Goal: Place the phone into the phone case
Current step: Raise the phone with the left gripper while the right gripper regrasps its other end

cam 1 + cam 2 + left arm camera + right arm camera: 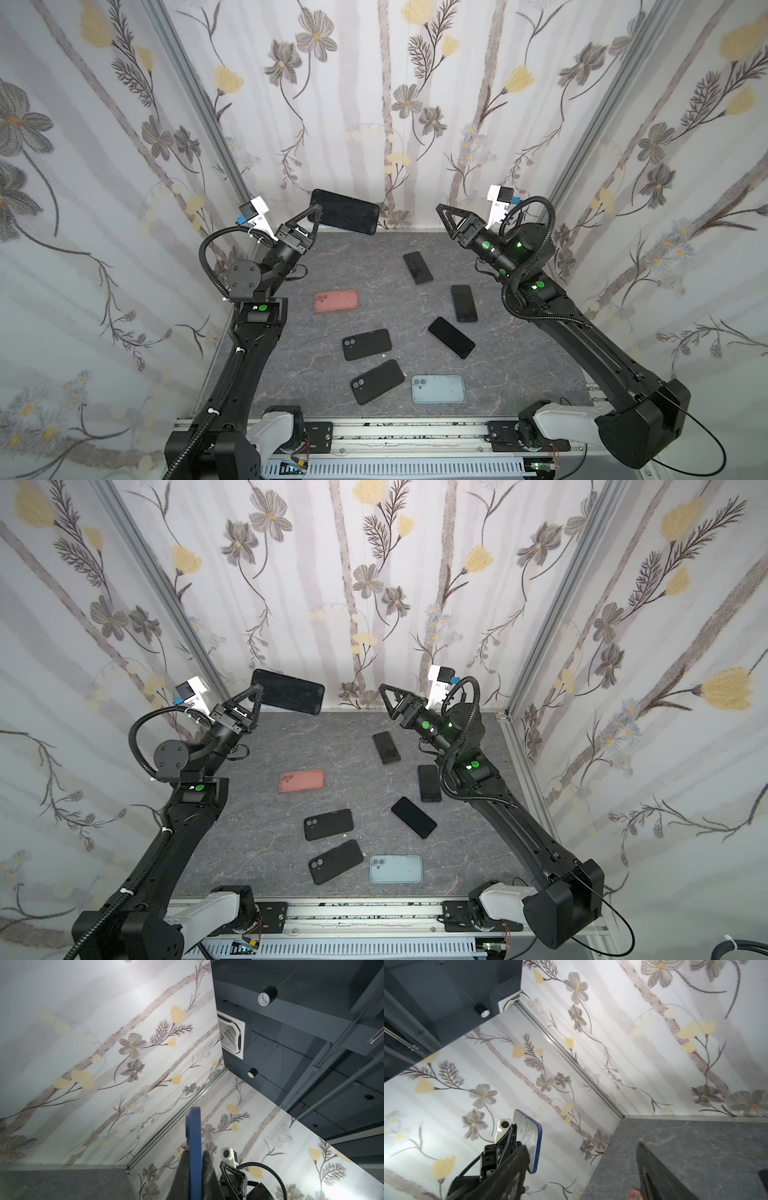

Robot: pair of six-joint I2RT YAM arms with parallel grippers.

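You are mid-carry. Your left claw (314, 212) is pinched shut on one short end of the blue-edged phone (349, 212), which hangs in the air by the back wall (415, 137), clear of the table (374, 257). Your right claw (440, 209) hovers opposite with its jaws wide apart and nothing in them.

No phone sits in a case yet. Four cases lie on the table: a pink case (336, 300), two black cases (367, 344), and a pale blue case (438, 388) nearest the front rail. Three other phones (451, 337) lie flat to their right.

I cannot tell whether the cases lie open side up, so check that first. Then pick the case that fits and lower the phone level over it, camera corners matched. Use your free right claw to steady the case. The one-ended grip may let the phone swing.
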